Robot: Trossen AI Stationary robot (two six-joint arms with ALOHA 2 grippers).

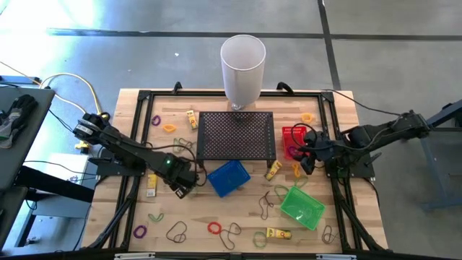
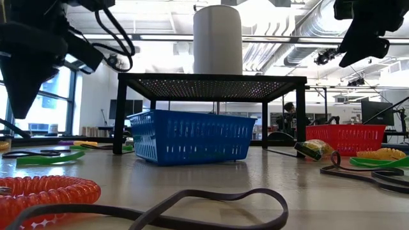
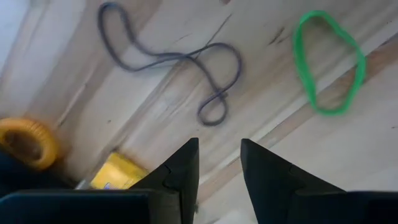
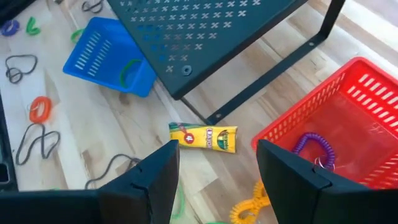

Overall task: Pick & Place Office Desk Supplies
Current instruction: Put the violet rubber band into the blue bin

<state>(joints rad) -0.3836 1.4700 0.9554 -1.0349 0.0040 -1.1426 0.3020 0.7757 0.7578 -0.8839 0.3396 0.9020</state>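
Observation:
My left gripper (image 1: 180, 189) hangs pointing down over bare wood just left of the blue basket (image 1: 229, 178); its fingers (image 3: 219, 149) stand open with nothing between them. Beyond them on the wood lie a dark band loop (image 3: 174, 62), a green loop (image 3: 329, 62), a small yellow box (image 3: 118, 175) and a yellow coil (image 3: 28, 140). My right gripper (image 1: 307, 162) is open, raised beside the red basket (image 4: 348, 118), which holds a purple coil (image 4: 311, 146). A yellow crayon box (image 4: 203, 137) lies flat on the table below its fingers (image 4: 217, 171).
The black mesh stand (image 1: 236, 136) fills the table's middle, with the tall white cylinder (image 1: 243, 68) behind it. A green basket (image 1: 302, 206) sits at the near right. Loose loops and a red coil (image 1: 214, 228) are scattered along the near edge.

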